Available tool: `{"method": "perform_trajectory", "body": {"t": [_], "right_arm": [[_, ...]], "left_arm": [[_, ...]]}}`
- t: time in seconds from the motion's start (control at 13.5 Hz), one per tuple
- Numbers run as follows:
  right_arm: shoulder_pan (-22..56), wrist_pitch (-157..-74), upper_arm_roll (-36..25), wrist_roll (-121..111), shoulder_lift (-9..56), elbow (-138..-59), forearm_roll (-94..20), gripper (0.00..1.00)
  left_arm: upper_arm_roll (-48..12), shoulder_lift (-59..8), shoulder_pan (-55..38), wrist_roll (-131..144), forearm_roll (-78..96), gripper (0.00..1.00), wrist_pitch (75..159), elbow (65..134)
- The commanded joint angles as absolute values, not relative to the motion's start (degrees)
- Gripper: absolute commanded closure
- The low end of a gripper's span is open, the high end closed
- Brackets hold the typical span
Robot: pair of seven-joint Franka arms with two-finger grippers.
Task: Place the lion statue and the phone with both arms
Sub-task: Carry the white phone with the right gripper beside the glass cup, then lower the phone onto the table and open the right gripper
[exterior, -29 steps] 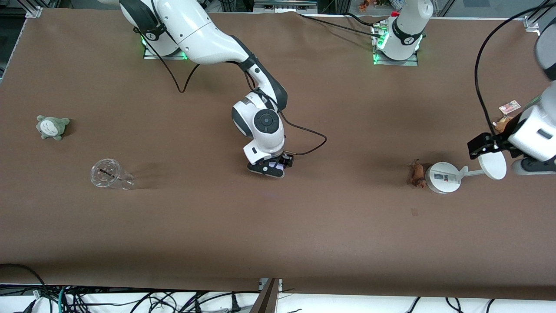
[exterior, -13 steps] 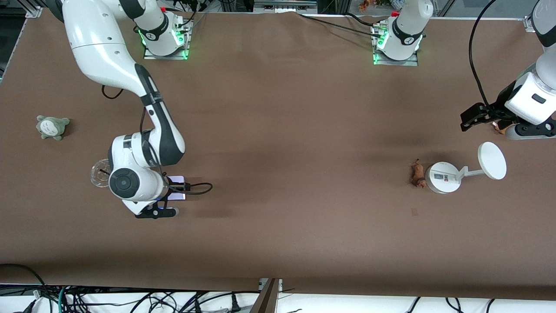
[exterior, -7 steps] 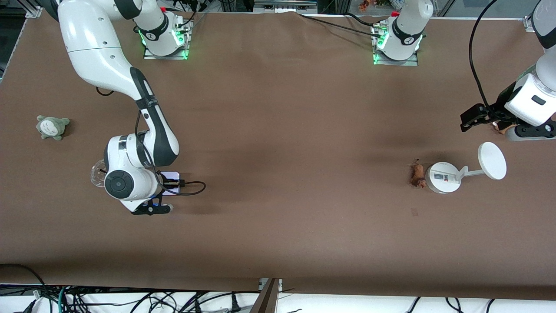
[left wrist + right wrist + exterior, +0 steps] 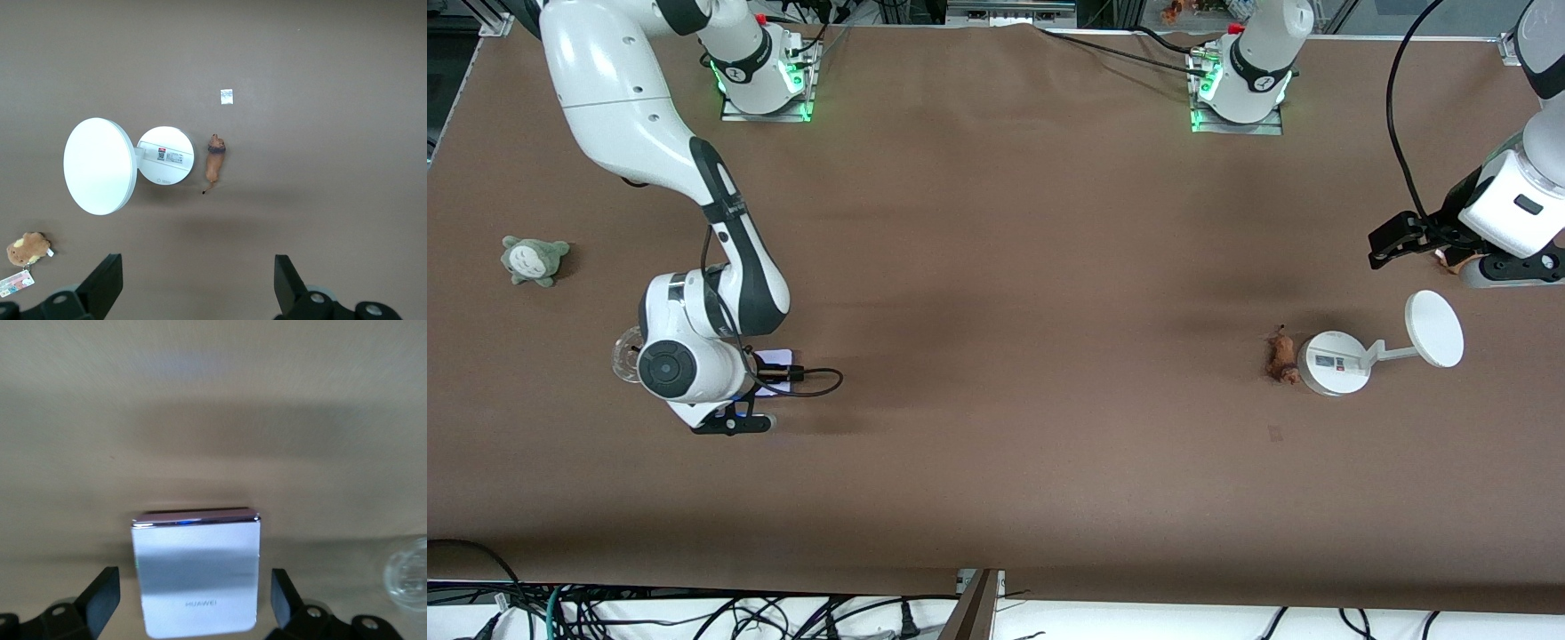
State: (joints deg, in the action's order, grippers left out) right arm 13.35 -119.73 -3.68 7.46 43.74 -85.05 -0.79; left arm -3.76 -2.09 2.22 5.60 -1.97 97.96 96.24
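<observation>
The phone [image 4: 195,577], a pale lavender slab, lies flat on the brown table between the fingers of my right gripper [image 4: 195,607]. The fingers stand apart from its sides, so the gripper is open. In the front view the phone [image 4: 775,358] peeks out beside the right gripper [image 4: 752,396], next to the clear cup. The lion statue [image 4: 1280,354] lies beside the white stand's base; it also shows in the left wrist view [image 4: 213,163]. My left gripper [image 4: 1396,240] is open and empty, up over the table at the left arm's end; in its own wrist view [image 4: 198,287] nothing is between the fingers.
A white stand [image 4: 1334,363] with a disc [image 4: 1434,328] is next to the lion. A brown plush with a tag [image 4: 27,248] lies under the left hand. A clear cup [image 4: 624,356] lies against the right wrist. A grey-green plush [image 4: 534,260] sits off to the side of the right arm.
The right arm carried the phone from the table's middle to beside the cup and is still moving, low there. The left gripper drew back from over the disc toward the brown plush.
</observation>
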Motion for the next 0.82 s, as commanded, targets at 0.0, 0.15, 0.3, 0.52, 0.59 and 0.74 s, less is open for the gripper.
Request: {"method": "perform_trajectory", "body": {"t": [0.0, 0.15, 0.3, 0.52, 0.59, 0.74], "right_arm": [[13.1, -117.4, -4.0, 6.0, 35.8, -87.3, -0.4, 0.0], [13.1, -112.4, -5.0, 5.1, 31.9, -85.6, 0.6, 0.0], [13.1, -107.1, -6.7, -0.2, 27.7, -84.2, 1.2, 0.0], [13.1, -98.6, -10.6, -2.4, 21.6, -83.9, 1.1, 0.0], [13.1, -96.1, -11.3, -3.8, 20.0, -82.5, 0.9, 0.0], [12.7, -91.4, -11.8, -4.0, 16.8, -81.7, 1.1, 0.0]], "left_arm": [[-4.0, -2.9, 2.3, 5.7, -1.0, 0.0, 96.2, 94.4], [-4.0, -2.9, 2.2, 5.5, -0.9, 0.0, 96.2, 94.4], [-4.0, -2.9, 2.2, 5.5, -1.0, 0.0, 96.2, 94.4], [-4.0, -2.8, 2.2, 5.5, -0.9, 0.0, 96.0, 94.5], [-4.0, -2.8, 2.2, 5.5, -1.0, 0.0, 95.4, 94.4], [-4.0, -2.8, 2.2, 5.5, -0.9, 0.0, 95.0, 94.5]]}}
